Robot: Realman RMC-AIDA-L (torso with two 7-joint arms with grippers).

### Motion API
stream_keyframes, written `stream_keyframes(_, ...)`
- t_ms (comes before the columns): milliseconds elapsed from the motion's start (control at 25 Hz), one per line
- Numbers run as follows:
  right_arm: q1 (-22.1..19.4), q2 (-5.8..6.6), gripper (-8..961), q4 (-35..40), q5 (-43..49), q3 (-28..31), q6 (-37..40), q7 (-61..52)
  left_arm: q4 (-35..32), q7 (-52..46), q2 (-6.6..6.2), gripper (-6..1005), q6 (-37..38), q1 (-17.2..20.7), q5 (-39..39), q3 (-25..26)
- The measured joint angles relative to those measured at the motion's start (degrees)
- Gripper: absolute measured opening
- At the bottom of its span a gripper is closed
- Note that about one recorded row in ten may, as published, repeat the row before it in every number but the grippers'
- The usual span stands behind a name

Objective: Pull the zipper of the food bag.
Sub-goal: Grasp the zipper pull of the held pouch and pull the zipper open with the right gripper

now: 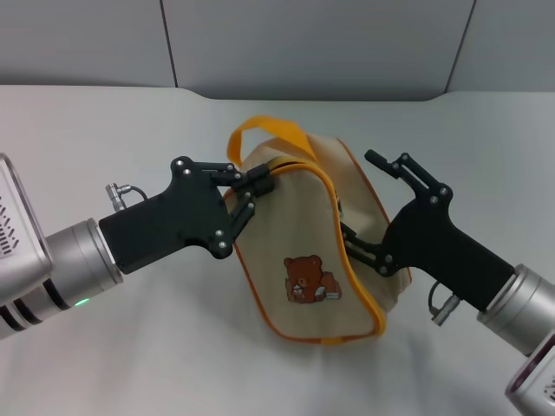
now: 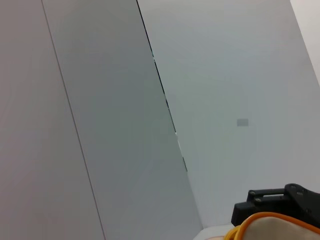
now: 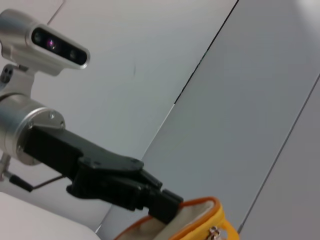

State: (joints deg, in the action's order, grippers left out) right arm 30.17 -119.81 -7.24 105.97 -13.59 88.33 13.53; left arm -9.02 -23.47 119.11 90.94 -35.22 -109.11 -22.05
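Two black pincers reach in from the lower corners of the head view toward a beige food bag [image 1: 303, 234] standing on a pale bench [image 1: 104, 364]. On the left, the left pincer [image 1: 260, 184] comes in from a silver arm, and its fingers are pinched shut at the bag's upper left edge, right on the orange-yellow zipper [image 1: 334, 225] line, just below the orange loop handle [image 1: 264, 130]. The right wrist view shows the same pincer from the far side, its dark tip pressed onto the bag's top edge, with a small metal pull tab [image 3: 215, 233] just beside it. Moving right, the bag leans a little, its brown bear patch [image 1: 305, 279] facing forward and the zipper curving down its front edge. On the right, the right pincer [image 1: 368, 208] meets the bag's right side. One finger points up and away, clear of the fabric, while the other lies against the bag, so it is spread wide and grips nothing.
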Motion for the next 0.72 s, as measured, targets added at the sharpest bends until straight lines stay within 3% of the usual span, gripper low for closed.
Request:
stream_keyframes(520,-0.5,-0.07,768,-4.18,0.09,3.19,0.8,6.16,0.59,0.0,0.07,44,-0.72,-0.38,0.11,-0.02)
stream_keyframes(720,-0.63,-0.07,598,-4.14,0.14,2.82,0.58,6.16,0.58,0.0,0.07,43,-0.71,-0.38,0.12,0.1)
